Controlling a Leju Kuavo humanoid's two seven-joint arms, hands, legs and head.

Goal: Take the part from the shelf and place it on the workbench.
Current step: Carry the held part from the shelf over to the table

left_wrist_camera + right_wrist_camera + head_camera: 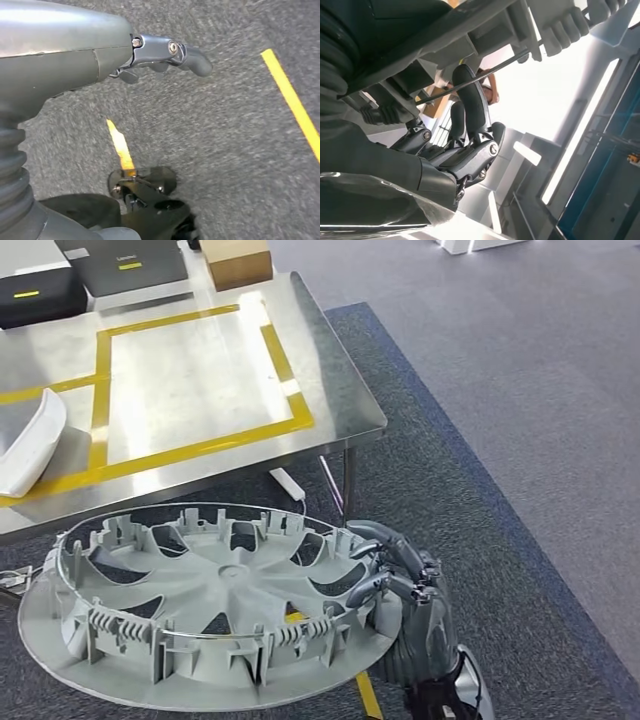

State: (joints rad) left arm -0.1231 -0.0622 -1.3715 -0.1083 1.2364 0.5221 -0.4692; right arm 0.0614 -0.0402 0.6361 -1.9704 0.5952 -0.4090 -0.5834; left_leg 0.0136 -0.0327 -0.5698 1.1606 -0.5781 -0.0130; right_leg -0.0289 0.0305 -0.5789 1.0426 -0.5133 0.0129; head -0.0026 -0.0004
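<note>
The part [204, 585] is a large grey wheel cover with ribbed spokes and a wire ring, seen from its inner side. It hangs level in front of the steel workbench [332, 390], lower than the tabletop and over the carpet. My right hand [407, 605] grips its right rim; in the right wrist view the fingers [471, 110] hook over the wire ring and the part's rim [501, 25]. In the left wrist view my left hand [166, 52] hangs over the carpet with a finger stretched out and nothing in it.
Yellow tape marks a rectangle [189, 380] on the workbench. A white curved part [30, 440] lies at its left end; black cases [128, 265] and a cardboard box [235, 260] stand at the back. A white power strip [287, 483] lies under the table.
</note>
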